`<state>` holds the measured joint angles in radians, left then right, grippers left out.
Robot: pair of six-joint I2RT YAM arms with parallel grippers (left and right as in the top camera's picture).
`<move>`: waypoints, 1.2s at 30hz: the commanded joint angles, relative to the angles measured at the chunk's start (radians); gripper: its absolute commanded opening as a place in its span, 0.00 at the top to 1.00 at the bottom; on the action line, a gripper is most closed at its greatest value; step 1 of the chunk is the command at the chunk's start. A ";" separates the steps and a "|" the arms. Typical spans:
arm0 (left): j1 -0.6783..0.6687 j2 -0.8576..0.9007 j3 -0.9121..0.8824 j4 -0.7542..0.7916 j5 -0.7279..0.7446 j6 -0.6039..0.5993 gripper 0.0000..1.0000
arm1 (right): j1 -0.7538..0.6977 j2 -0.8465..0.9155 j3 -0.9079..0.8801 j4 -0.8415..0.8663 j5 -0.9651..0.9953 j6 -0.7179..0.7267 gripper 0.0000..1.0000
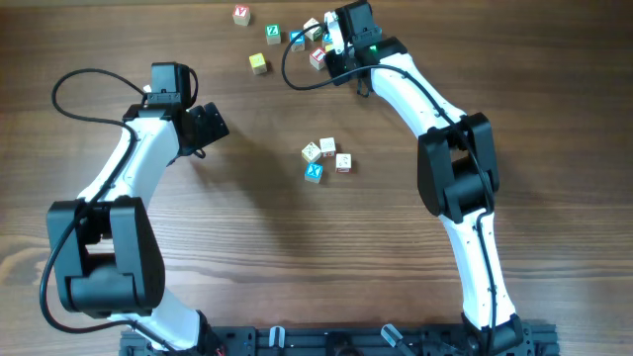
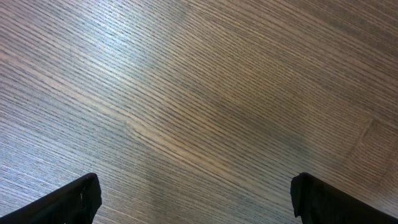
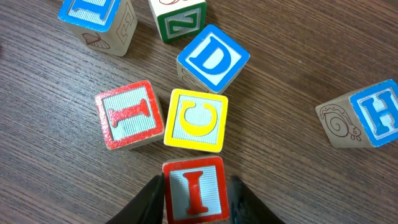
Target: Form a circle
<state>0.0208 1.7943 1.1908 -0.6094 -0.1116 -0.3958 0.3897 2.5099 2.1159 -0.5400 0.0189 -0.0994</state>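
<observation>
- The circle (image 1: 327, 159) sits near the middle of the worktop (image 1: 554, 89) — four little cubes bunched close together.
- One of them is a blue X cube (image 1: 314, 172), on the side nearest my base.
- My right claw (image 3: 195, 183) is well apart from the circle, up by the far edge, among some loose cubes (image 1: 259, 62).
- Its two fingers (image 3: 146, 202) stand one on each side of a red I cube (image 3: 194, 190), very close to it. I cannot tell if they squeeze it or only stand beside it.
- Just past that cube lies a yellow C cube (image 3: 196, 120), and past that a blue D cube (image 3: 212, 57).
- My left claw (image 2: 196, 186) is wide open and holds nothing — it hangs over bare wood on the left side of the worktop, well apart from the circle.
</observation>
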 commanded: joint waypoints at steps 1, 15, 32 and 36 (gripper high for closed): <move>0.005 -0.016 0.008 0.000 -0.010 -0.009 0.00 | -0.003 0.032 0.003 -0.006 -0.028 -0.002 0.66; 0.005 -0.016 0.008 0.000 -0.010 -0.009 0.00 | -0.003 0.055 0.003 0.018 -0.027 -0.003 0.61; 0.005 -0.016 0.008 0.000 -0.010 -0.009 0.00 | -0.001 -0.334 0.005 -0.210 0.006 0.132 0.73; 0.005 -0.016 0.008 0.000 -0.010 -0.009 0.00 | 0.000 -0.524 0.005 -0.486 -0.038 0.258 0.74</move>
<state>0.0208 1.7943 1.1908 -0.6098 -0.1112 -0.3958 0.3901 2.1048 2.1155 -0.9207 0.0158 0.0383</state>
